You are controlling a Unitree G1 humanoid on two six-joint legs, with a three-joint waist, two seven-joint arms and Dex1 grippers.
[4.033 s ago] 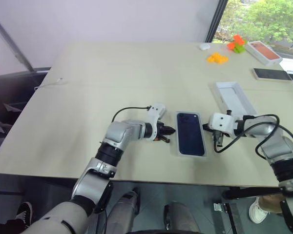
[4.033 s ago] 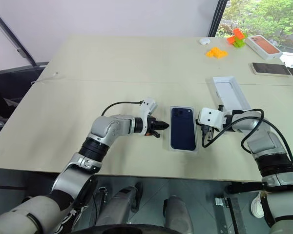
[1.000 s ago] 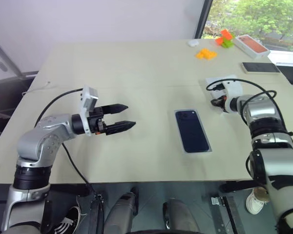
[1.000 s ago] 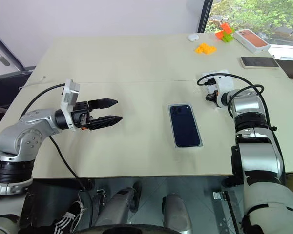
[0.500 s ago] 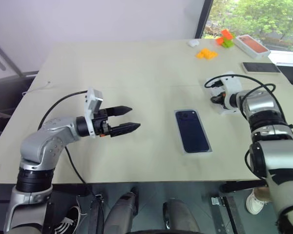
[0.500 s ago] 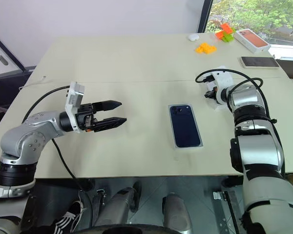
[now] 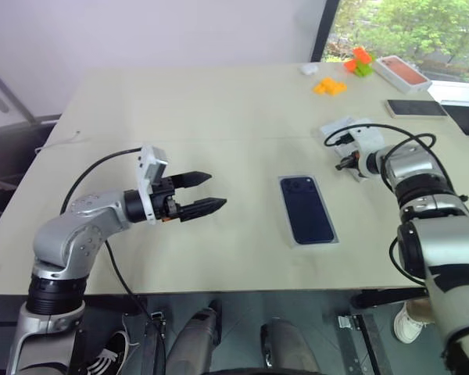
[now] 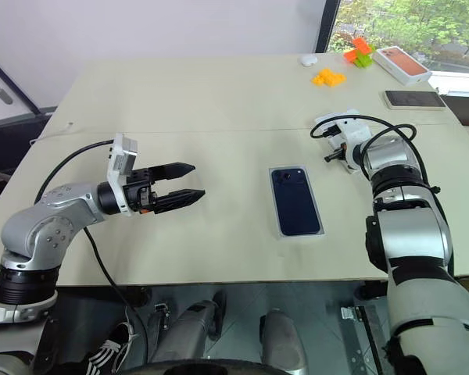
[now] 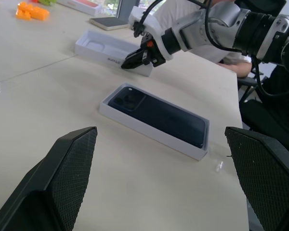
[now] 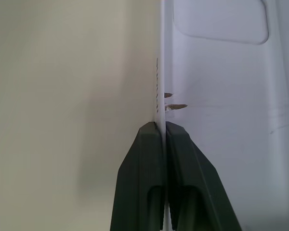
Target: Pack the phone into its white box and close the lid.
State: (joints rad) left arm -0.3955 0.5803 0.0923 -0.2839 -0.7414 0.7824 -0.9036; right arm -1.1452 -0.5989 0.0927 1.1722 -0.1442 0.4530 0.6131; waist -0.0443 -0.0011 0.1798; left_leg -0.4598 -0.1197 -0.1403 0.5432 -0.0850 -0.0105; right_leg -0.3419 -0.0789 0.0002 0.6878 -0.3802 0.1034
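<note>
The dark navy phone (image 7: 306,209) lies camera side up inside the shallow white box (image 9: 149,138) at the table's middle. To its far right the white lid (image 7: 343,126) lies hollow side up. My right gripper (image 10: 163,127) is shut on the lid's long side wall, one finger inside and one outside; the left wrist view shows the right gripper (image 9: 128,63) at the lid's (image 9: 103,47) near wall. My left gripper (image 7: 216,191) hovers open over bare table well left of the box, pointing toward it, with nothing between its fingers (image 9: 70,178).
At the far right of the table lie a black phone (image 7: 415,108), a white box with an orange-pink top (image 7: 403,72), orange blocks (image 7: 329,86), orange-green blocks (image 7: 359,61) and a small white object (image 7: 307,69). A thin cable (image 7: 62,139) lies at the left edge.
My right gripper has closed onto the lid's side wall, and the lid has shifted slightly to the left. The left arm has risen and moved away from beside the phone, and its gripper has opened.
</note>
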